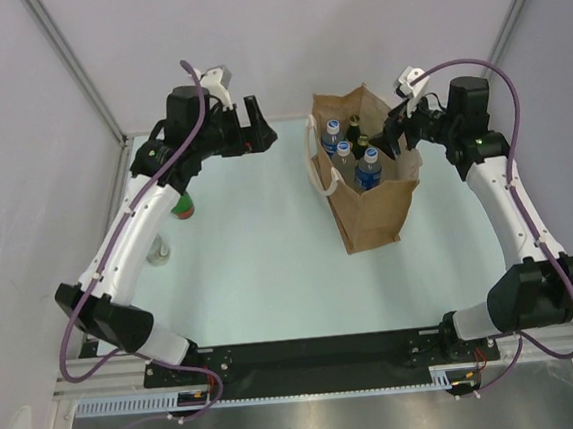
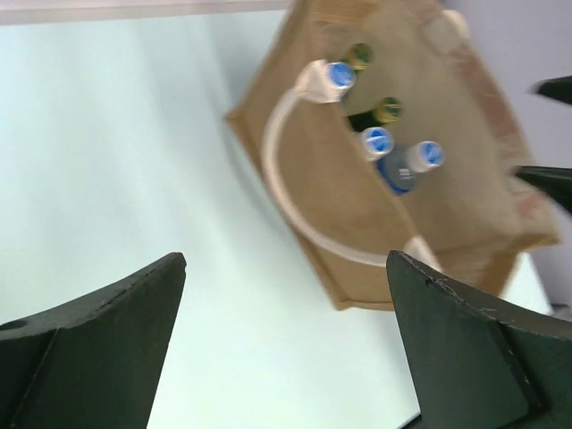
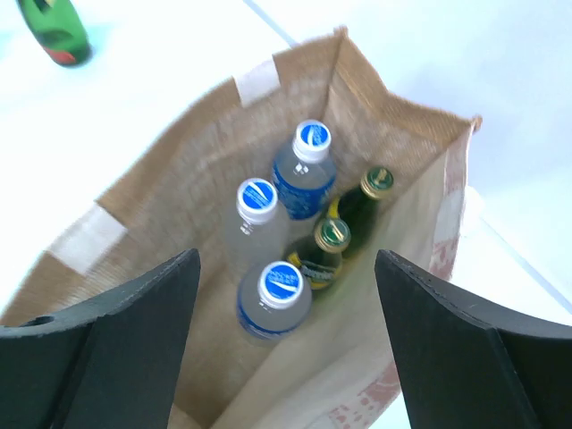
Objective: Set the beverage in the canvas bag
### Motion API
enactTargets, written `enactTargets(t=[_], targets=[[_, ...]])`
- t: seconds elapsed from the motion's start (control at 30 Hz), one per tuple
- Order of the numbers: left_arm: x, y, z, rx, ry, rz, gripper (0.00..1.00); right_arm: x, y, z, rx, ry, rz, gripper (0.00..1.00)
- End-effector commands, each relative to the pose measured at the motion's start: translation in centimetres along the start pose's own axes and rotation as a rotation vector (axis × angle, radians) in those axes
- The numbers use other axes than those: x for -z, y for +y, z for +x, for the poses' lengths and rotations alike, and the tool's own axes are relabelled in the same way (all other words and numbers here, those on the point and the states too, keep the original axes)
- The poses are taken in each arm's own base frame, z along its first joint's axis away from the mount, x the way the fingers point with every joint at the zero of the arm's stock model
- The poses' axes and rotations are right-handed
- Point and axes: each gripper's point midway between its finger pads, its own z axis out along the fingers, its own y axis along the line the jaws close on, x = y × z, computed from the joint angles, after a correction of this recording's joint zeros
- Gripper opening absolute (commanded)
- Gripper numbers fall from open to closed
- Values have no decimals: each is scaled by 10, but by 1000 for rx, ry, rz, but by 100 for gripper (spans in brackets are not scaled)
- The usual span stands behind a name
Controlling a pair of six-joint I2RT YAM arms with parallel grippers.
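Note:
The tan canvas bag (image 1: 377,217) stands upright at the back right of the table, with a white loop handle (image 2: 284,201). Inside stand three clear water bottles with blue caps (image 3: 282,299) and two dark green bottles with gold caps (image 3: 332,243). My right gripper (image 1: 392,135) hovers over the bag's open mouth; in the right wrist view it (image 3: 286,259) is open and empty above the bottles. My left gripper (image 1: 256,122) is raised at the back, left of the bag; in the left wrist view it (image 2: 286,268) is open and empty, facing the bag (image 2: 357,223).
A green bottle with a red band (image 1: 182,206) stands on the table at the left, partly hidden by my left arm; it also shows in the right wrist view (image 3: 55,31). A clear bottle (image 1: 156,251) stands nearer, beside that arm. Grey walls enclose the table.

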Motion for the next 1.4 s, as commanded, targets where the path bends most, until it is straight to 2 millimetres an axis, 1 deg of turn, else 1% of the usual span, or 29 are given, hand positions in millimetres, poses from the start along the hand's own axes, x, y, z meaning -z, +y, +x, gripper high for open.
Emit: enactTargets(t=[0.0, 0.07, 0.1, 0.13, 0.2, 0.23, 0.3, 0.33, 0.4, 0.43, 0.5, 0.57, 0.6, 0.7, 0.77, 0.87, 0.9, 0.97, 1.0, 1.07, 1.1, 1.13, 1.17, 1.2, 1.23, 1.3, 1.37], targets=[[23, 61, 1, -56, -44, -226, 100, 16, 14, -33, -32, -55, -44, 85], [31, 86, 0, -29, -59, -316, 100, 19, 19, -36, -45, -55, -59, 85], [33, 97, 6, -15, -54, -356, 100, 21, 22, -39, -56, -62, -65, 85], [41, 114, 2, 0, -77, -422, 100, 22, 22, -38, -64, -61, -66, 85], [47, 133, 8, 43, -73, -491, 100, 24, 25, -39, -77, -65, -65, 85], [53, 149, 8, 72, -77, -542, 100, 24, 25, -39, -79, -66, -64, 85], [58, 162, 13, 115, -67, -595, 100, 25, 27, -37, -90, -64, -64, 85], [63, 172, 15, 131, -68, -632, 100, 25, 28, -38, -89, -68, -64, 85], [64, 183, 22, 165, -60, -671, 100, 25, 29, -34, -101, -63, -62, 86], [67, 192, 24, 190, -61, -699, 100, 26, 29, -36, -105, -70, -59, 86], [68, 208, 32, 221, -48, -744, 100, 25, 30, -33, -117, -67, -62, 85], [65, 221, 41, 250, -22, -773, 99, 25, 30, -34, -119, -71, -60, 85], [67, 231, 43, 268, -18, -795, 98, 24, 30, -32, -124, -67, -60, 85], [65, 253, 49, 298, 4, -847, 95, 23, 31, -27, -136, -57, -65, 86], [60, 264, 49, 309, 14, -872, 93, 23, 31, -27, -141, -57, -64, 85], [58, 276, 42, 306, 0, -900, 91, 22, 32, -24, -144, -54, -65, 85], [53, 283, 45, 311, 16, -910, 89, 22, 31, -23, -144, -52, -61, 86], [46, 289, 40, 310, 19, -905, 83, 22, 32, -22, -149, -49, -60, 85], [39, 294, 46, 313, 45, -907, 82, 21, 32, -20, -150, -47, -59, 86], [36, 299, 41, 308, 38, -921, 79, 22, 31, -20, -151, -46, -55, 86], [33, 304, 43, 296, 51, -937, 76, 22, 31, -19, -146, -44, -52, 85], [32, 305, 38, 292, 44, -938, 73, 22, 30, -18, -149, -41, -49, 86], [36, 317, 38, 304, 43, -961, 72, 22, 31, -16, -150, -38, -48, 86], [32, 323, 41, 302, 59, -965, 69, 23, 31, -16, -150, -38, -48, 85], [30, 324, 39, 302, 60, -965, 66, 23, 31, -16, -148, -39, -48, 86], [29, 327, 40, 308, 65, -964, 64, 23, 30, -15, -150, -36, -44, 86], [27, 330, 43, 308, 73, -966, 60, 24, 29, -15, -150, -37, -37, 86]])
